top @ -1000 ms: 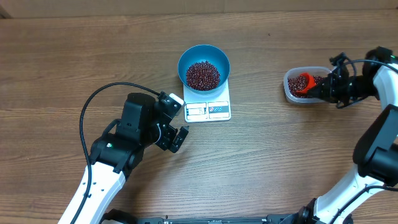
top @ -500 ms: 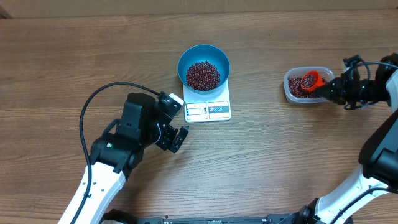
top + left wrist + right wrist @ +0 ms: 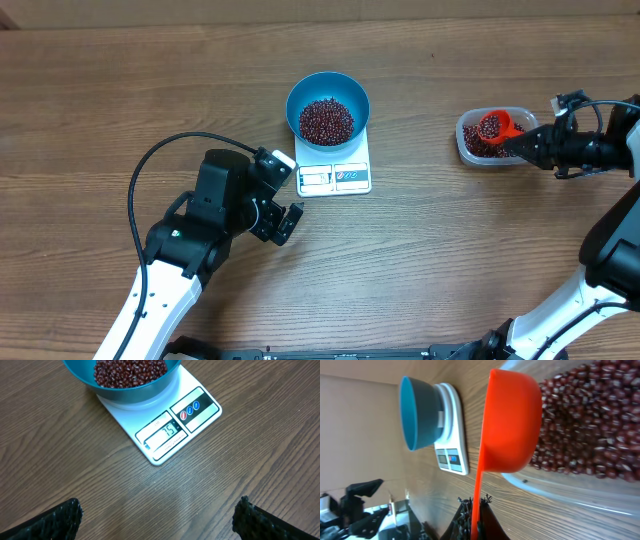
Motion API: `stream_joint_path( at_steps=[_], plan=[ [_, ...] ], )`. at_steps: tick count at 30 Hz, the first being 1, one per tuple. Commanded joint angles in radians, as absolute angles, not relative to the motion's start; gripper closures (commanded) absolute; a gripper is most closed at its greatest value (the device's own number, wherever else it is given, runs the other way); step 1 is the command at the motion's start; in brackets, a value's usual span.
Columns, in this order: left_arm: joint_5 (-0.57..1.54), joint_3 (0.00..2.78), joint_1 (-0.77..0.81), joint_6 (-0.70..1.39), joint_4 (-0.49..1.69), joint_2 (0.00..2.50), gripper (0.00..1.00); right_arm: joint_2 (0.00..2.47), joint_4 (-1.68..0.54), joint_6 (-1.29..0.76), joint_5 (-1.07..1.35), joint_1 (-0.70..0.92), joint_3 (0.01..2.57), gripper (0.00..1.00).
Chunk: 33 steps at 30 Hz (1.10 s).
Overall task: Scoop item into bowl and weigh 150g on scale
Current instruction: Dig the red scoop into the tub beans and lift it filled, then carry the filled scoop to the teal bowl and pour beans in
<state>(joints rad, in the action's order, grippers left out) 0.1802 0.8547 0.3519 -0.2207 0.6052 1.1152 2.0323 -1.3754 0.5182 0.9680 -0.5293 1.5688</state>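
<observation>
The right gripper (image 3: 476,527) is clamped on the handle of the orange scoop (image 3: 510,425), whose cup hangs just ahead of the fingertips over the beans (image 3: 590,425) in the clear tub (image 3: 463,140). The left gripper (image 3: 157,522) is spread wide and empty. Ahead of its fingers lies the scale (image 3: 172,430), and the blue bowl (image 3: 135,394) of beans sits on its far end.

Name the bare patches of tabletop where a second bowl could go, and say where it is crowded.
Free: the table between scale and tub; the far-left stretch beside the bowl; the near stretch before the scale. Crowded: the tub, where the right gripper holds the scoop; the scale's near-left corner, by the left gripper.
</observation>
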Motion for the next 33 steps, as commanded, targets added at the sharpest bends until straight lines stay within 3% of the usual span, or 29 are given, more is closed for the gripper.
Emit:
stream_joint_path(
  at_steps=[1,17,25,33],
  plan=[
    [0.192,0.847,0.354,-0.244,0.605,1.119,0.0,2.022,-1.382,0.559,1.055,-0.513,1.573,0.96],
    [0.192,0.847,0.354,-0.244,0.605,1.119,0.01,1.986,-1.326,0.54,1.287,-0.246,1.573,0.96],
    [0.192,0.847,0.354,-0.244,0.605,1.119,0.0,1.986,-1.135,0.309,1.264,-0.065,1.605,0.96],
    [0.192,0.847,0.354,-0.244,0.605,1.119,0.01,1.986,-1.01,0.094,1.026,0.099,1.719,0.96]
  ],
)
